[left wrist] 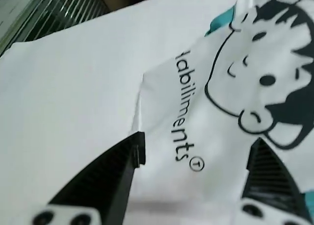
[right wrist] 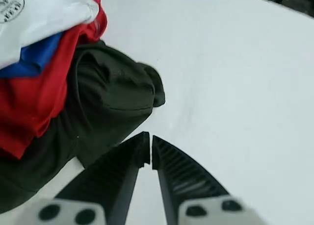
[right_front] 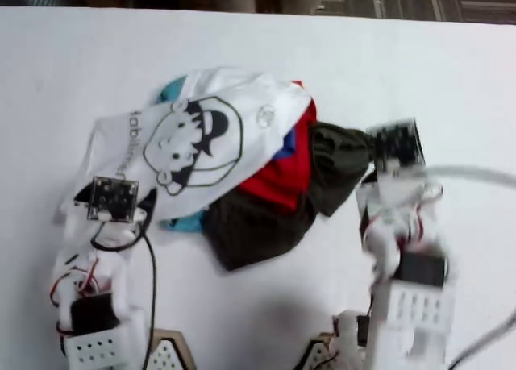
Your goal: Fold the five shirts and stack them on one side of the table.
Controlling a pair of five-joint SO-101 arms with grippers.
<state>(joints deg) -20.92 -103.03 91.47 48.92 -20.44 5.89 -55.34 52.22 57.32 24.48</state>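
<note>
Shirts (right_front: 274, 180) lie heaped (white shirt (right_front: 242, 104) topmost) on table (right_front: 451, 72).

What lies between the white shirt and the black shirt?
A red shirt, with a strip of blue cloth beside the white shirt; the high view and the right wrist view show it.

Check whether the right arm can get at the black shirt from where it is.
Probably yes. A bunched end of the black shirt lies just ahead of the jaws of the right arm, with only bare table between. The jaws are shut and would have to open first.
</note>
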